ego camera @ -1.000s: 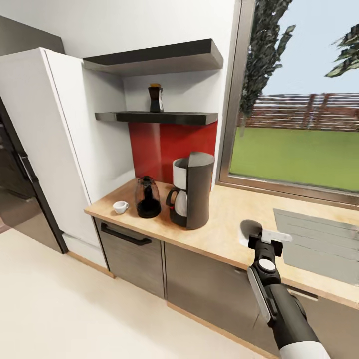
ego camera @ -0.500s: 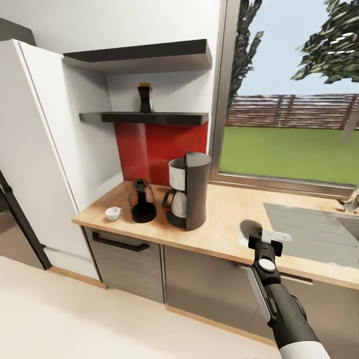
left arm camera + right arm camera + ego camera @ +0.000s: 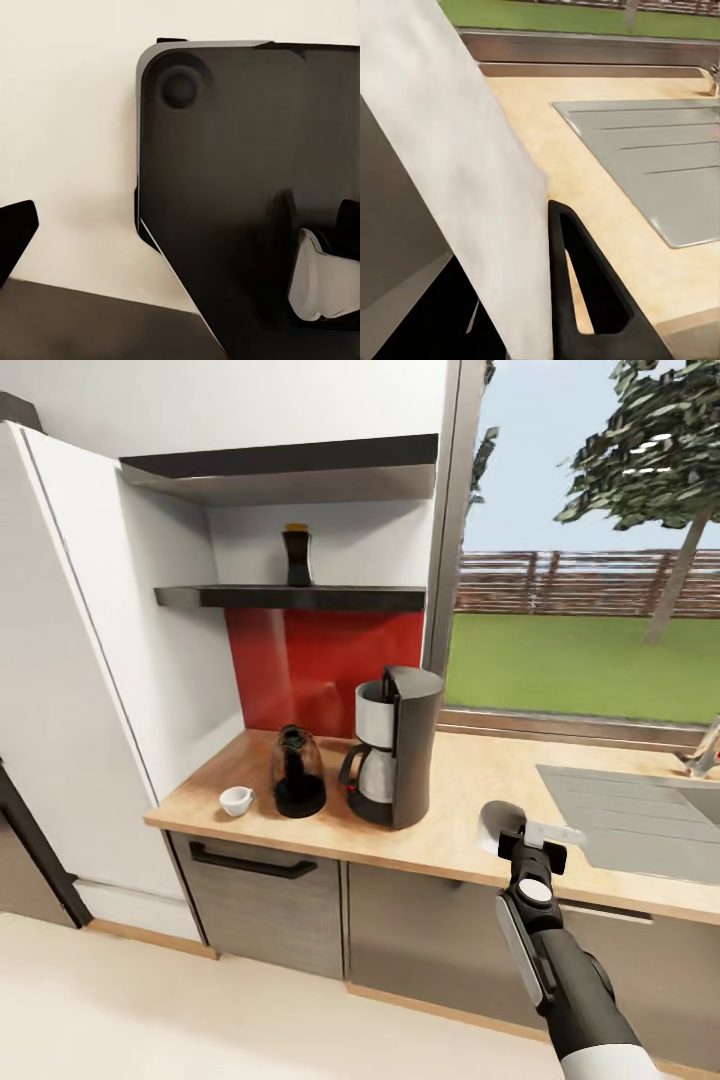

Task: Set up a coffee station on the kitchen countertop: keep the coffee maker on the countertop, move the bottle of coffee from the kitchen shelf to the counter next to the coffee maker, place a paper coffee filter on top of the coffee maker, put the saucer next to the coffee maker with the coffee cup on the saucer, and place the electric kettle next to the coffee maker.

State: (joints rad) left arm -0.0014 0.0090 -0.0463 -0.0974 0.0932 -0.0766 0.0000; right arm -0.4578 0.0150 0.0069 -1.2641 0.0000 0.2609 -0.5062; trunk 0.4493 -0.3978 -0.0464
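Main risk: losing the paper coffee filter (image 3: 553, 834) on the way to the coffee maker (image 3: 397, 758). Thin, floppy sheet, pinched at one edge only and sticking out sideways from the right gripper (image 3: 533, 849); any knock against the carafe side or a fast swing likely peels it loose.

Second risk: top of the coffee maker sits high and narrow. Needs a lift well above counter height, then a flat release; a tilted drop probably slides off behind, toward the red backsplash (image 3: 300, 665).

Third: electric kettle (image 3: 298, 771) stands just beside the coffee maker, coffee cup (image 3: 237, 800) a little further out near the countertop (image 3: 455, 815) edge. A low sweep across could tip either.

Right gripper: pressed together on the filter, held over the counter edge, between the coffee maker and the sink drainboard (image 3: 640, 830). In the right wrist view the white sheet (image 3: 472, 172) lies flat against one dark finger (image 3: 585, 292); other finger hidden behind it.

Left gripper: cannot tell whether spread or closed; left wrist view mostly shows a dark robot panel (image 3: 247, 187).

Bottle of coffee (image 3: 297, 556) upright on the kitchen shelf (image 3: 290, 597), not yet moved. Saucer not spotted.
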